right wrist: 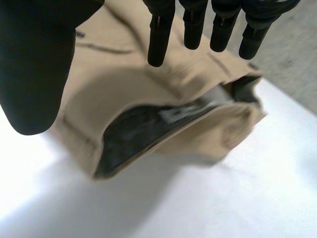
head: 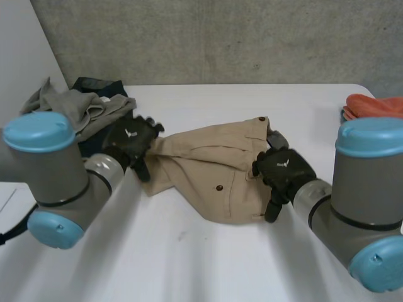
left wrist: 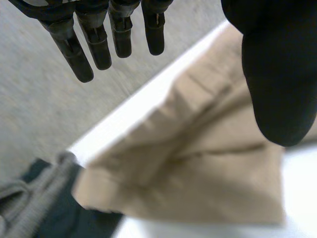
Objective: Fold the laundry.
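A tan pair of shorts (head: 211, 170) lies crumpled in the middle of the white table (head: 208, 264), two dark buttons showing. My left hand (head: 129, 143) hovers at its left end, fingers straight and apart from the thumb, holding nothing. In the left wrist view the tan cloth (left wrist: 198, 173) lies under those fingers (left wrist: 89, 39). My right hand (head: 280, 171) is at the shorts' right edge, also open. The right wrist view shows the waistband opening (right wrist: 143, 134) with its dark lining under my straight fingers (right wrist: 198, 25).
A heap of grey and dark blue clothes (head: 82, 104) lies at the table's back left, seen also beside the shorts (left wrist: 34, 208) in the left wrist view. An orange cloth (head: 374, 106) sits at the back right edge. A grey wall stands behind the table.
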Robot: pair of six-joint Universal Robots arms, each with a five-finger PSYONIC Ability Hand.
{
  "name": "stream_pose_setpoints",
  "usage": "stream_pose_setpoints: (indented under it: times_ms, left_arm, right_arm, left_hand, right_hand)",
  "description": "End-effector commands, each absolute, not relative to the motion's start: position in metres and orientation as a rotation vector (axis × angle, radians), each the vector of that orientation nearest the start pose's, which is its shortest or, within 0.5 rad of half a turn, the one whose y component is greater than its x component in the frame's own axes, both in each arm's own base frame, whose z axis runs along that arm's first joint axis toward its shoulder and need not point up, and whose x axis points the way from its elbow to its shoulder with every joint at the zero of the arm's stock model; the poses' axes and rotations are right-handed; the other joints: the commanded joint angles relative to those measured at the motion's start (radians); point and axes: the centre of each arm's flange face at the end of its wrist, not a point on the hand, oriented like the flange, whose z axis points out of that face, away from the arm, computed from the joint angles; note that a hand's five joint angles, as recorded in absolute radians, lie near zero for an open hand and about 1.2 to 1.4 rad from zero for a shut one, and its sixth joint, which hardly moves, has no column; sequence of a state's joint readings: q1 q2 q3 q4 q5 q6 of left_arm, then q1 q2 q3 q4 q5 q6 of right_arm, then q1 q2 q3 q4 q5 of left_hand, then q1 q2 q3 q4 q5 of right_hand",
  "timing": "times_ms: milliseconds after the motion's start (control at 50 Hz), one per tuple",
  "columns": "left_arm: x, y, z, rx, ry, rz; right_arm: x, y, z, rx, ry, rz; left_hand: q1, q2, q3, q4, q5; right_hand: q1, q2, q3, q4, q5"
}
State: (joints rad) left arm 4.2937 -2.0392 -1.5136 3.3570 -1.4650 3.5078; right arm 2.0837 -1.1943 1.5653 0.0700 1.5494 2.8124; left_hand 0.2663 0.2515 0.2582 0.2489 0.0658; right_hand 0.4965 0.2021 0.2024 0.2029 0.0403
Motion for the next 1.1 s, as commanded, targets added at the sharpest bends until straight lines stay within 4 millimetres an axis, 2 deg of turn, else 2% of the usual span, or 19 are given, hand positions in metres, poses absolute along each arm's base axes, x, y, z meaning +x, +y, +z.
stream_pose_setpoints:
  times_ms: [20, 180, 280, 460, 540, 560, 620, 640, 680, 740, 760, 780, 820, 840, 900, 940, 1000, 1060, 1100]
  left_arm:
    - [-0.278, -0.315, 0.218, 0.942, 2.203, -2.208]
    - [-0.277, -0.354, 0.199, 0.929, 2.381, -2.045]
    - [-0.274, -0.374, 0.163, 0.98, 2.478, -1.858]
    - [-0.278, -0.398, 0.125, 1.12, 2.349, -1.811]
    - [-0.285, -0.404, 0.124, 1.155, 2.277, -1.856]
    - [-0.287, -0.408, 0.126, 1.151, 2.247, -1.894]
    - [-0.291, -0.412, 0.132, 1.138, 2.2, -1.96]
    - [-0.294, -0.414, 0.138, 1.125, 2.161, -2.014]
    - [-0.298, -0.417, 0.146, 1.111, 2.107, -2.081]
    - [-0.305, -0.428, 0.174, 1.047, 1.924, -2.25]
    - [-0.305, -0.432, 0.187, 1.011, 1.861, -2.305]
    - [-0.304, -0.44, 0.22, 0.903, 1.706, -2.426]
    - [-0.3, -0.444, 0.249, 0.798, 1.583, -2.518]
    - [-0.295, -0.444, 0.285, 0.677, 1.449, -2.622]
    - [-0.289, -0.436, 0.334, 0.516, 1.269, -2.782]
    - [-0.283, -0.417, 0.384, 0.398, 1.109, -2.968]
    - [-0.282, -0.401, 0.405, 0.41, 1.09, -3.046]
    - [-0.283, -0.392, 0.401, 0.462, 1.156, -3.035]
    - [-0.28, -0.387, 0.386, 0.509, 1.275, -2.981]
  right_arm:
    - [0.299, -0.241, 0.216, -1.052, 2.222, -1.803]
    - [0.327, -0.265, 0.224, -0.955, 2.232, -1.77]
    - [0.341, -0.28, 0.205, -0.947, 2.277, -1.64]
    - [0.353, -0.309, 0.166, -0.956, 2.301, -1.634]
    - [0.356, -0.323, 0.153, -0.975, 2.29, -1.688]
    - [0.356, -0.331, 0.148, -0.977, 2.286, -1.723]
    - [0.357, -0.341, 0.144, -0.985, 2.266, -1.78]
    - [0.36, -0.347, 0.145, -0.997, 2.232, -1.825]
    - [0.363, -0.353, 0.151, -1.009, 2.183, -1.884]
    - [0.368, -0.371, 0.19, -0.981, 1.996, -2.113]
    - [0.37, -0.38, 0.22, -0.929, 1.856, -2.266]
    - [0.371, -0.383, 0.237, -0.895, 1.78, -2.346]
    - [0.37, -0.389, 0.275, -0.806, 1.59, -2.514]
    - [0.366, -0.391, 0.306, -0.732, 1.424, -2.633]
    - [0.361, -0.388, 0.347, -0.651, 1.174, -2.76]
    - [0.36, -0.378, 0.377, -0.639, 0.962, -2.814]
    - [0.36, -0.37, 0.385, -0.693, 0.919, -2.796]
    - [0.356, -0.369, 0.38, -0.722, 0.968, -2.774]
    - [0.351, -0.37, 0.363, -0.769, 1.092, -2.716]
  left_hand:
    - [-0.006, 0.009, 0.002, 0.012, 0.02]
    - [-0.009, 0.006, -0.001, 0.009, 0.017]
    - [-0.018, -0.003, -0.01, 0.0, 0.008]
    - [0.105, 0.12, 0.114, 0.123, 0.131]
    - [0.504, 0.519, 0.512, 0.521, 0.53]
    - [0.796, 0.81, 0.804, 0.813, 0.822]
    - [1.109, 1.123, 1.117, 1.126, 1.135]
    - [1.13, 1.145, 1.138, 1.147, 1.156]
    - [1.13, 1.145, 1.138, 1.147, 1.156]
    - [1.13, 1.145, 1.138, 1.147, 1.156]
    - [1.13, 1.145, 1.138, 1.147, 1.156]
    - [1.13, 1.145, 1.138, 1.147, 1.156]
    - [1.13, 1.145, 1.138, 1.147, 1.156]
    - [1.13, 1.145, 1.138, 1.147, 1.156]
    - [1.13, 1.145, 1.138, 1.147, 1.156]
    - [1.13, 1.145, 1.138, 1.147, 1.156]
    - [1.13, 1.145, 1.138, 1.147, 1.156]
    - [1.13, 1.145, 1.138, 1.147, 1.156]
    - [1.13, 1.145, 1.138, 1.147, 1.156]
  right_hand:
    - [-0.322, -0.028, -0.028, -0.028, -0.04]
    - [-0.322, -0.028, -0.028, -0.028, -0.04]
    - [-0.322, -0.028, -0.028, -0.028, -0.04]
    - [-0.322, -0.028, -0.028, -0.028, -0.04]
    - [-0.322, -0.028, -0.028, -0.028, -0.04]
    - [-0.252, 0.042, 0.042, 0.041, 0.029]
    - [0.046, 0.341, 0.341, 0.34, 0.328]
    - [0.554, 0.848, 0.848, 0.847, 0.835]
    - [0.899, 1.193, 1.193, 1.192, 1.18]
    - [0.9, 1.194, 1.194, 1.193, 1.181]
    - [0.9, 1.194, 1.194, 1.193, 1.181]
    - [0.9, 1.194, 1.194, 1.193, 1.181]
    - [0.9, 1.194, 1.194, 1.193, 1.181]
    - [0.9, 1.194, 1.194, 1.193, 1.181]
    - [0.9, 1.194, 1.194, 1.193, 1.181]
    - [0.9, 1.194, 1.194, 1.193, 1.181]
    - [0.9, 1.194, 1.194, 1.193, 1.181]
    - [0.9, 1.194, 1.194, 1.193, 1.181]
    - [0.9, 1.194, 1.194, 1.193, 1.181]
